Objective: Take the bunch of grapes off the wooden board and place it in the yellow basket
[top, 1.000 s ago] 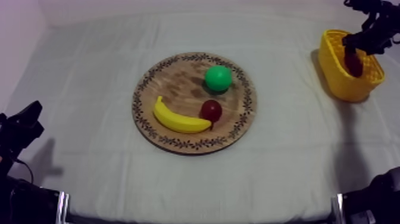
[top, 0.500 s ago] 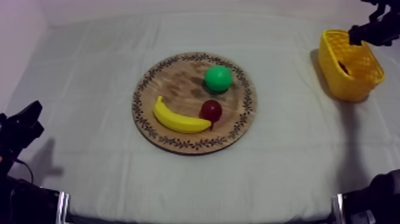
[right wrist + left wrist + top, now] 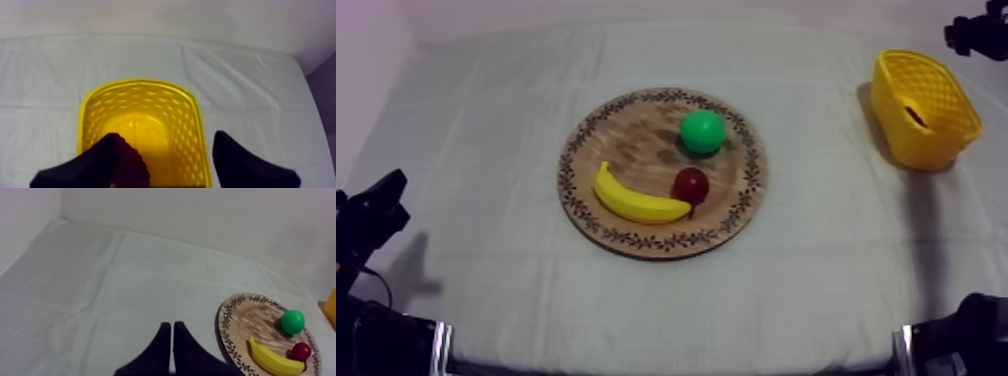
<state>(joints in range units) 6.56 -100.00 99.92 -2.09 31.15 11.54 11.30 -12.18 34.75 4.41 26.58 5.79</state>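
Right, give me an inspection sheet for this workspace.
Surface: grey-white cloth, lightly creased.
Job's things: bunch of grapes lies inside the yellow basket; wooden board holds other fruit.
Clutter: banana, green round fruit, small red fruit, all on the board.
Grippers: left gripper, fingers together, over bare cloth beside the board; right gripper, fingers apart, above the basket.
Cables: a thin dark one by the left arm.
Surroundings: pale wall behind the cloth.

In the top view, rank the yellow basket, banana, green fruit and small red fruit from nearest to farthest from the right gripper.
From the right gripper, at the far right:
1. yellow basket, right beside it.
2. green fruit, on the board's far side.
3. small red fruit, board's middle-right.
4. banana, board's near left.
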